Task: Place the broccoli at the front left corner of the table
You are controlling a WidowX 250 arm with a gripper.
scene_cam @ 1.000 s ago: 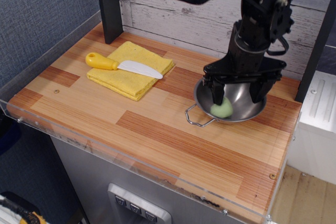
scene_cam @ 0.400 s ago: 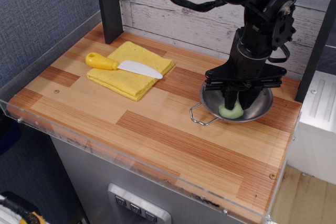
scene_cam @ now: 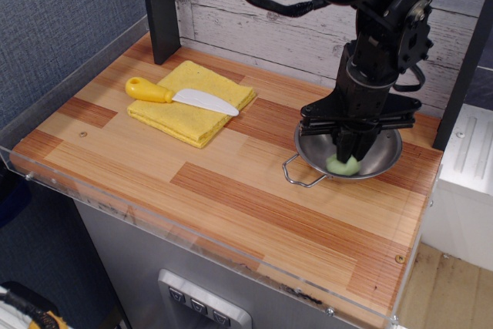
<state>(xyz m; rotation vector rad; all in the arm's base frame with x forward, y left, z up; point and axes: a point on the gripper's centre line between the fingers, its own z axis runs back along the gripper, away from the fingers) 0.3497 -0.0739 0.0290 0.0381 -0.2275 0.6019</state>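
The broccoli [scene_cam: 343, 166], a small pale green lump, lies inside a steel bowl [scene_cam: 387, 153] at the back right of the wooden table [scene_cam: 231, 198]. My gripper [scene_cam: 350, 149] reaches straight down into the bowl. Its two dark fingers are drawn in close on either side of the broccoli and hide its upper part. The broccoli still rests low in the bowl. The table's front left corner [scene_cam: 31, 161] is bare wood behind the clear plastic rim.
A folded yellow cloth [scene_cam: 202, 113] lies at the back left with a yellow-handled white knife [scene_cam: 181, 95] on it. A black post [scene_cam: 159, 7] stands at the back left edge. The bowl's wire handle [scene_cam: 296, 176] points toward the front left.
The fingers have closed in from wide apart onto the broccoli. The bowl and the broccoli have shifted slightly to the right.
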